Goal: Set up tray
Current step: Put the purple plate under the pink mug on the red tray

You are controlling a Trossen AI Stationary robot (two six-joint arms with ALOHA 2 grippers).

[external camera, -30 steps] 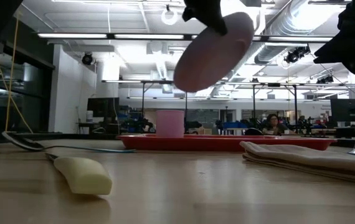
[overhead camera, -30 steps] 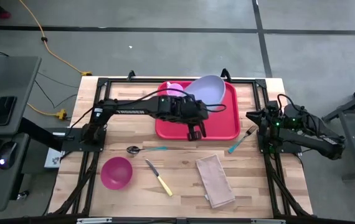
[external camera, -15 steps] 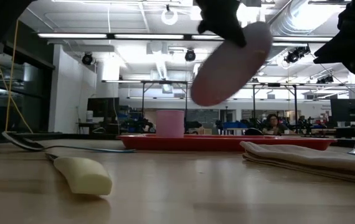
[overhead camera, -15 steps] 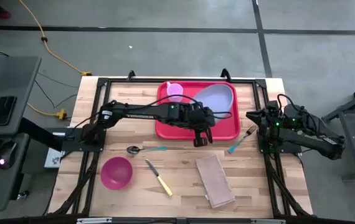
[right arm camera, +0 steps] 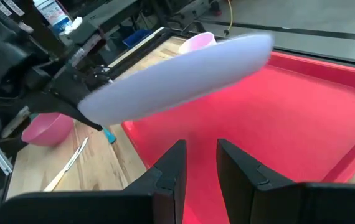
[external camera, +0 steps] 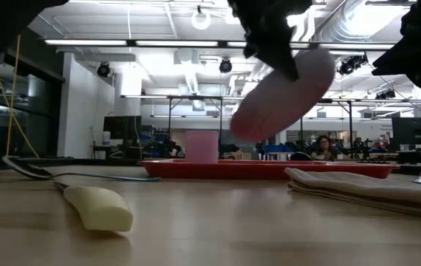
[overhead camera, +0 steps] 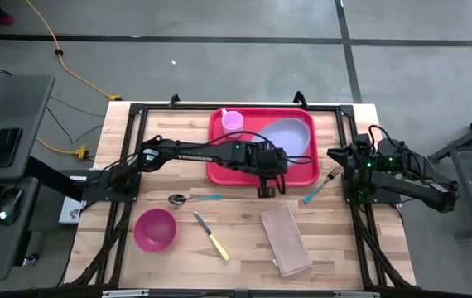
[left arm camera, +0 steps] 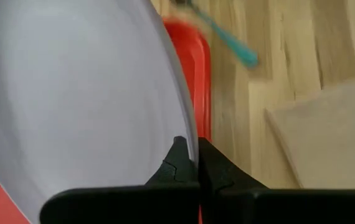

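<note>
The red tray lies at the table's far middle, with a pink cup standing in its far left corner. My left gripper reaches over the tray's near part and is shut on the round lavender plate. In the low view the plate hangs tilted above the tray. My right gripper waits open at the table's right edge, beside the fork, and touches nothing. My left gripper pinches the plate's rim between its two fingers, on the plate's near side. The fingers point steeply down over the tray from the table's left. The plate is lifted clear of the tray and tilted, with its far right side higher.
A spoon, a yellow-handled knife, a folded tan napkin and a pink bowl lie on the near half of the table. The fork sits right of the tray. Black frame rails run along the table's edges.
My left gripper has carried the plate down and slightly toward the table's near side, from high over the tray's far part to lower over its right half. The plate stays tilted and gripped.
</note>
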